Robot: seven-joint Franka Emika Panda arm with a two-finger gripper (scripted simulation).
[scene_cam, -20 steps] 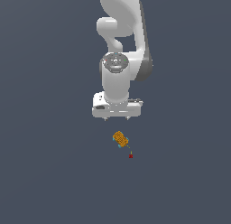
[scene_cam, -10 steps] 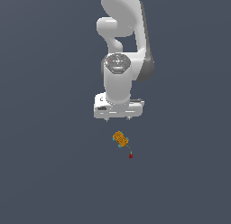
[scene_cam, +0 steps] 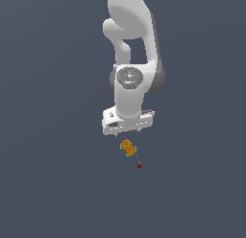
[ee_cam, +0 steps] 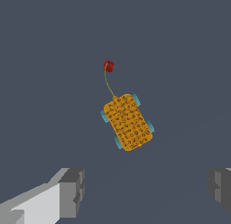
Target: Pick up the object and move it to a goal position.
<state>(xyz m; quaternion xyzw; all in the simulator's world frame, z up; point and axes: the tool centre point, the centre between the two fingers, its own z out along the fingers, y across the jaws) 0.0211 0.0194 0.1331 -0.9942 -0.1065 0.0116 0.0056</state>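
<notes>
The object [scene_cam: 128, 148], a small orange-yellow block with a pebbled texture and little cyan bits along its sides, lies on the flat dark grey-blue surface [scene_cam: 53, 184] just below the claw [scene_cam: 127, 131] in the exterior view, and you can see it is apart from the claw, not touched by it. Look at the wrist view and you find the object [ee_cam: 128, 122] lying at a slant, well between and beyond the two grey fingertips [ee_cam: 72, 192], which stand wide apart with nothing held. The end of the object's pull string is a tiny dark-red piece just beside the object, toward the exterior view's right and lower in that picture; in the wrist view a thin yellowish line runs from the red piece to one end of the block. The white arm [scene_cam: 129, 83] hangs over the spot with its wrist pointing down. Around all this you have only the same plain dark grey-blue everywhere; you cannot tell where surface ends and room begins, since no edge, wall or shadow shows.
</notes>
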